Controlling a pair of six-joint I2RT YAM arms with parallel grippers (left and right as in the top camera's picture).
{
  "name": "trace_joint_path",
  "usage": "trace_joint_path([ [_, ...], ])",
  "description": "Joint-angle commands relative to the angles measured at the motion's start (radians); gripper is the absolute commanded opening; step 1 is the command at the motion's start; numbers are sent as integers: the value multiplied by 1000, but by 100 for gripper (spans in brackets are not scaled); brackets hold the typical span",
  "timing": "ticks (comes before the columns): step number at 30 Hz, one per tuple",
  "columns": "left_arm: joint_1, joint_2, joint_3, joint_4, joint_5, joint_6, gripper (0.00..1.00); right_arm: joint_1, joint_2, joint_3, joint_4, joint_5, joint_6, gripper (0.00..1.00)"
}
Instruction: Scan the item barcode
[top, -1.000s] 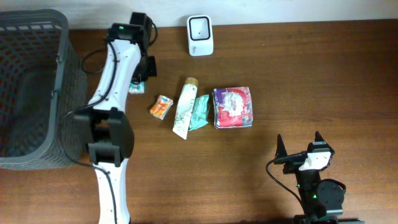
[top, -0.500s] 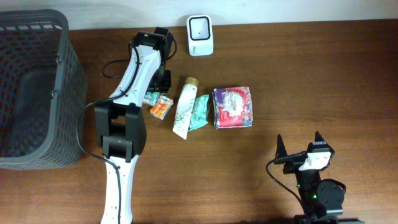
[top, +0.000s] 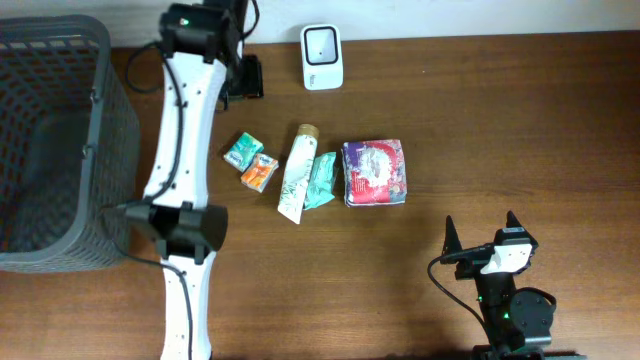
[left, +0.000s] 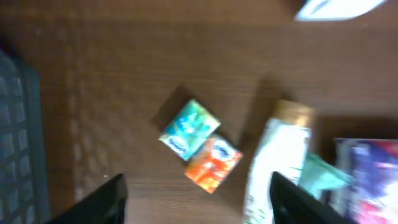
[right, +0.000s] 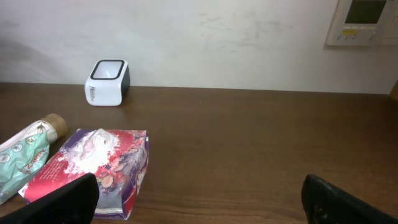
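Tabletop (top: 520, 120), scanner (top: 322, 57) at far edge

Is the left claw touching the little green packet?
Apart. The overhead view shows the left gripper up left of the scanner, with a plain gap down to the green packet.

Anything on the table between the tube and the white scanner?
Nothing visible does. Overhead, only bare table lies between the cap end of the tube and the scanner.

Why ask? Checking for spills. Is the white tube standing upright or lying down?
Lying down: from overhead the white tube shows its full length, flat on the table.
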Motion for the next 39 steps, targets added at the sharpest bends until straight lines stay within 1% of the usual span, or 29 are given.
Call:
trace_joint_path([
  [1,0,-153,31,-4,49,48,99,-5,-6,-8,-2,9,4,99],
  [4,25,-248,29,-4,47,55,99,-5,-6,-8,-2,9,4,99],
  [7,83,-325,29,-4,48,57,99,-5,-6,-8,-2,9,4,99],
  [9,137,-364,29,-4,55,56,99,-5,-6,-8,-2,9,4,99],
  [12,253,-415,29,-4,108,53,99,-5,-6,-8,-2,9,4,99],
  [15,315,-421,13,-4,161,54,99,-5,-6,-8,-2,9,4,99],
  [22,423,-427,-119,-4,170,53,99,-5,-6,-8,-2,9,4,99],
  [26,509,-447,-121,-4,246,53,99,-5,-6,-8,-2,9,4,99],
  [32,613,-460,-121,-4,245,54,99,-5,-6,-8,-2,9,4,99],
  [34,635,-460,-121,-3,245,53,99,-5,-6,-8,-2,9,4,99],
  [39,636,-460,-121,-3,245,53,99,-5,-6,-8,-2,9,4,99],
])
